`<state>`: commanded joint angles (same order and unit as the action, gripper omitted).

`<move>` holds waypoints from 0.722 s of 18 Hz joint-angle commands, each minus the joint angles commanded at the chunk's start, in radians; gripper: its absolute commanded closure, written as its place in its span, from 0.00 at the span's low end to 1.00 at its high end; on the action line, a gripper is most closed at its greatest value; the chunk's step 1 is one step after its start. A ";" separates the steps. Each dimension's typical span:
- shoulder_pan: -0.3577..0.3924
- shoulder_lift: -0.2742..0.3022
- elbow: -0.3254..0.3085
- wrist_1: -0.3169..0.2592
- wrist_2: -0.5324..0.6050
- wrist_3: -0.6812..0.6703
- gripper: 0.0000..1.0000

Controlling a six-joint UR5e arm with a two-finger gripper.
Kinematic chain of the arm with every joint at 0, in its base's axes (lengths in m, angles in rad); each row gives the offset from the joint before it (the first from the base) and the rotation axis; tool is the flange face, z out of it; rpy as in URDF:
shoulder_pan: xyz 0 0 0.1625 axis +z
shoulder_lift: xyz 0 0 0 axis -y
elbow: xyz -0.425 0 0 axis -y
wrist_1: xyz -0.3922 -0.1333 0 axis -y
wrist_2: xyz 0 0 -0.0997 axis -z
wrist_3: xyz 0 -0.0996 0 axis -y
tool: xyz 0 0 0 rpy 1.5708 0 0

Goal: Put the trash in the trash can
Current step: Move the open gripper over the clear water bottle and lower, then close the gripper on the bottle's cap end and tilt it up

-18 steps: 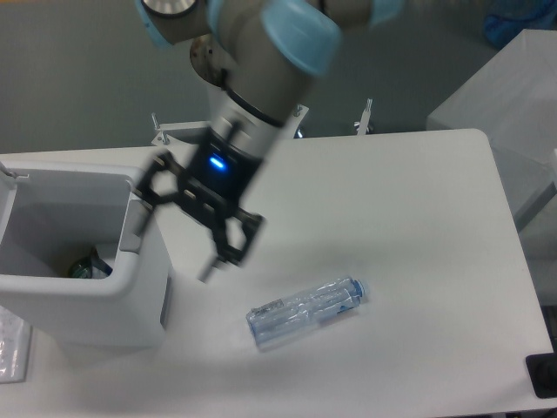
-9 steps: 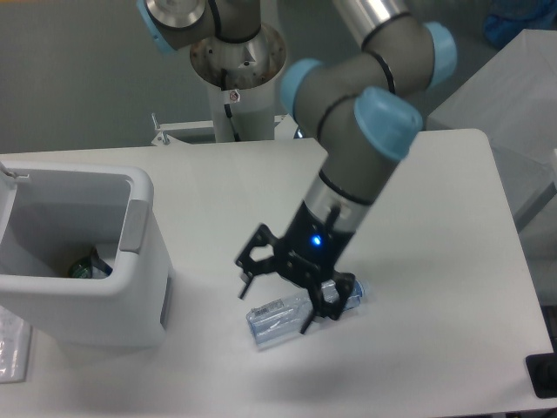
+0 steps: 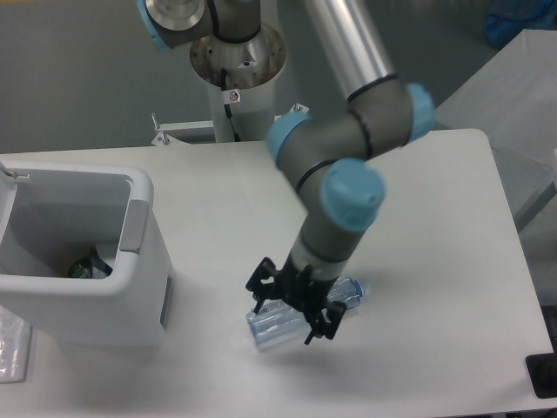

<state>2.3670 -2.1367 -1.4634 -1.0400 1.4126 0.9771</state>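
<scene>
A crushed clear plastic bottle (image 3: 275,324) with a bluish cap lies on the white table, right of the trash can. My gripper (image 3: 285,319) is above its middle, open, with the fingers still well clear of the bottle. The trash can (image 3: 130,287) is a large white bin at the left with a grey panel on its right wall. Inside it, at the bottom, lies a crumpled clear wrapper with a green bit (image 3: 87,265).
The arm's base (image 3: 237,57) stands at the back of the table. A clear plastic bag (image 3: 13,353) lies at the front left edge, beside the bin. A grey cabinet (image 3: 513,113) stands off the table's right side.
The gripper swung from beside the bin over to the bottle and has come down above it. The bottle has not visibly moved.
</scene>
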 joint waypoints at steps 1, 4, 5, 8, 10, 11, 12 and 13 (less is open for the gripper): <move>-0.008 -0.002 -0.003 0.000 0.018 0.000 0.00; -0.034 -0.020 -0.003 0.000 0.072 0.002 0.00; -0.041 -0.026 -0.003 0.000 0.089 0.002 0.00; -0.067 -0.045 -0.003 0.000 0.170 0.020 0.00; -0.075 -0.054 -0.003 0.000 0.215 0.026 0.00; -0.080 -0.057 -0.003 0.000 0.224 0.028 0.00; -0.083 -0.060 -0.003 0.000 0.227 0.028 0.00; -0.086 -0.063 -0.005 0.000 0.227 0.028 0.00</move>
<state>2.2811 -2.1997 -1.4680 -1.0400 1.6398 1.0048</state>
